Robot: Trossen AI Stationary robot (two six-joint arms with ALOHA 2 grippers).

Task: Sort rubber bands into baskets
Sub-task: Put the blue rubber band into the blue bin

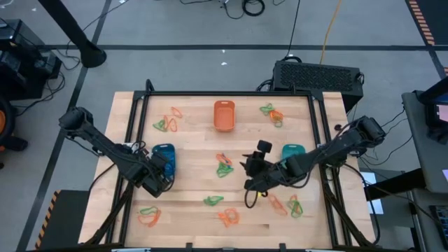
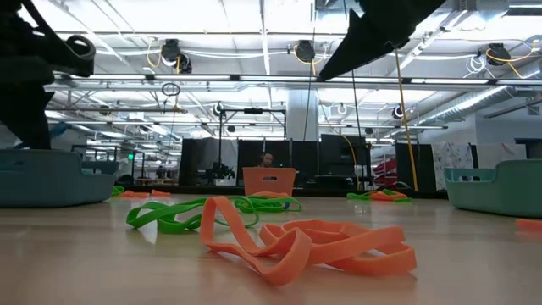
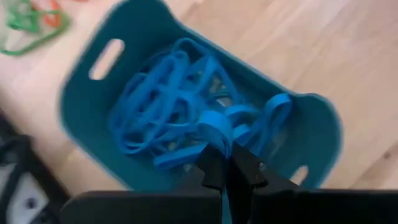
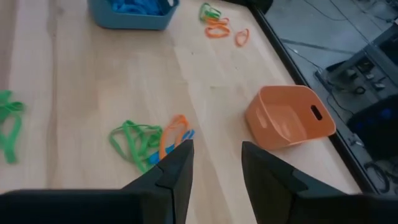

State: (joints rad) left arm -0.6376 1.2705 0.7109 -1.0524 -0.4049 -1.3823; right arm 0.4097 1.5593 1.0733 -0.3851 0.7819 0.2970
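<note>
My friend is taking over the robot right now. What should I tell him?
Left gripper: shut on a blue rubber band, over the blue basket, which already holds many blue bands.
Right gripper: open, empty, above a green, orange and blue clump mid-table.
Orange basket: looks empty. Teal basket: contents unclear.
Left to do: sort the orange and green clumps scattered around the table.

Two dark, near-black arms of slender links and bulkier rounded joints. Black cables trailing along the left arm, with a pale patch near its wrist. Left tool [image 3: 227,171]: two matte black fingers narrowing to blunt tips on a flat black base. Right tool [image 4: 214,163]: broad, wedge-shaped black fingers with angular faceted edges; a small black boxy module above its wrist.
</note>
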